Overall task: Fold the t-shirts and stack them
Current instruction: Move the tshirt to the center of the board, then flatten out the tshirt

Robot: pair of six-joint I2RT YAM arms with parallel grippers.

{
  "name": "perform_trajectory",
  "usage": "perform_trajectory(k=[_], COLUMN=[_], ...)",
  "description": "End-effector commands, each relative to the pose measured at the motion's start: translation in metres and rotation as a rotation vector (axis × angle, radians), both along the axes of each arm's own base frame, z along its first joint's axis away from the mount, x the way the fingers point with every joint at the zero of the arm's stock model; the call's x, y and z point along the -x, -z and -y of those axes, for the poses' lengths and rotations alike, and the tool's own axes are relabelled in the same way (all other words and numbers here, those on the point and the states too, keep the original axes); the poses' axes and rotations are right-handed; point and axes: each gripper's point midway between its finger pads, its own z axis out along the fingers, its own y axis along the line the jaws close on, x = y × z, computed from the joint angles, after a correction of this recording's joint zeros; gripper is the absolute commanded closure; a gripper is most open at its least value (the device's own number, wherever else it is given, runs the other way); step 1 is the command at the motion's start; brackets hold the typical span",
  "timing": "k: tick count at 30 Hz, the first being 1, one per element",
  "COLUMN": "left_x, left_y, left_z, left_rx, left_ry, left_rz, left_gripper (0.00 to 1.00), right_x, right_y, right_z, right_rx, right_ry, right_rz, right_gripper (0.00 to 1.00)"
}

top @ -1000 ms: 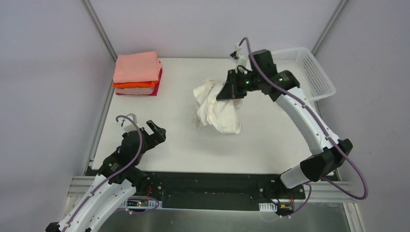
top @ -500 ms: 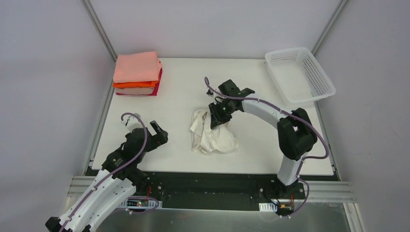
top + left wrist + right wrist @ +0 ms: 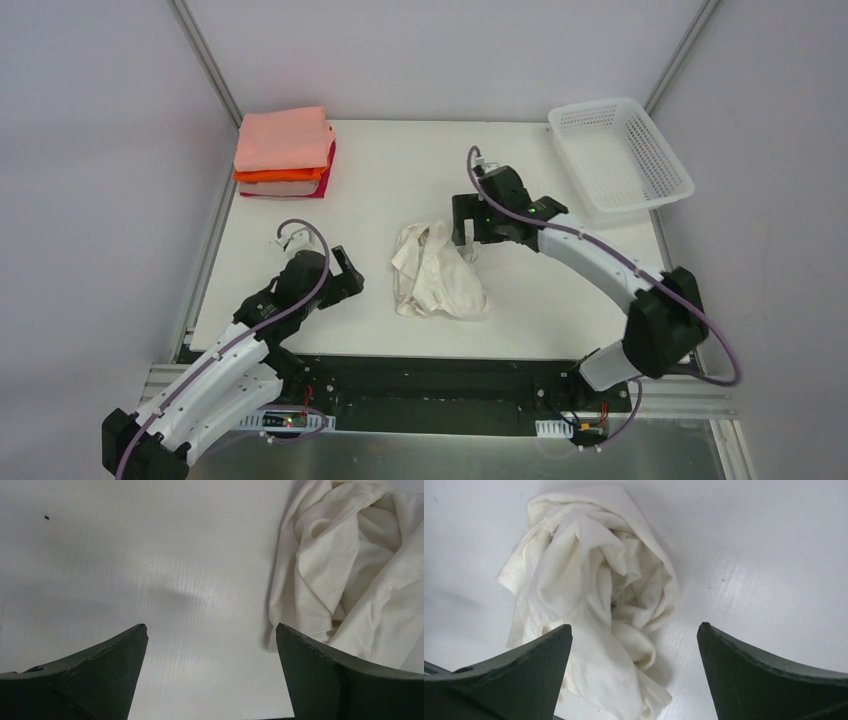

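Cream t-shirt [image 3: 438, 272] crumpled on the counter [image 3: 380, 180], left fingers [image 3: 100, 675] at its 9 o'clock, right fingers [image 3: 769, 675] at 1 o'clock — both spread wide, nothing held.

crumpled shirt [image 3: 437, 282] lies between arms.

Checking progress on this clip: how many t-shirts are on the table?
5. One crumpled cream shirt lies mid-table; four sit folded in the far-left stack: salmon-pink on top, then orange, white, crimson. Layers may hide more.
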Motion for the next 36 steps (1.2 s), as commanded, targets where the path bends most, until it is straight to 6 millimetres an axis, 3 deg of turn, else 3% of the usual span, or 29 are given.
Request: perform_trajectory(k=[1, 4, 8, 11, 14, 21, 29, 34, 36], left_x=[-0.020, -0.028, -0.043, -0.057, -0.075, -0.110, -0.112, -0.109, -0.110], left_y=[-0.028, -0.028, -0.029, -0.033, -0.032, 0.003, 0.018, 0.029, 0.033], left_z=[0.028, 0.036, 0.047, 0.063, 0.077, 0.098, 0.127, 0.130, 0.130], left_rx=[0.103, 0.120, 0.135, 0.157, 0.172, 0.234, 0.339, 0.353, 0.355], left_ry=[0.049, 0.057, 0.065, 0.107, 0.146, 0.242, 0.393, 0.403, 0.400], left_rz=[0.073, 0.074, 0.086, 0.086, 0.083, -0.026, -0.055, -0.081, -0.091], left_gripper=[0.00, 0.00, 0.00, 0.00, 0.03, 0.22, 0.40, 0.60, 0.79], right_x=[0.007, 0.040, 0.078, 0.097, 0.096, 0.088, 0.089, 0.087, 0.086], right_y=[-0.051, -0.051, -0.064, -0.063, -0.047, -0.016, 0.010, 0.019, 0.021], right_z=[0.035, 0.028, -0.019, -0.047, -0.064, -0.091, -0.103, -0.102, -0.100], right_rx=[-0.089, -0.223, -0.514, -0.554, -0.517, -0.461, -0.412, -0.370, -0.336], right_ry=[0.241, 0.206, 0.060, -0.025, -0.031, -0.036, -0.037, -0.015, 0.004], right_rz=[0.156, 0.087, -0.027, -0.084, -0.112, -0.157, -0.204, -0.194, -0.181], right_gripper=[0.00, 0.00, 0.01, 0.02, 0.05, 0.15, 0.25, 0.29, 0.32])
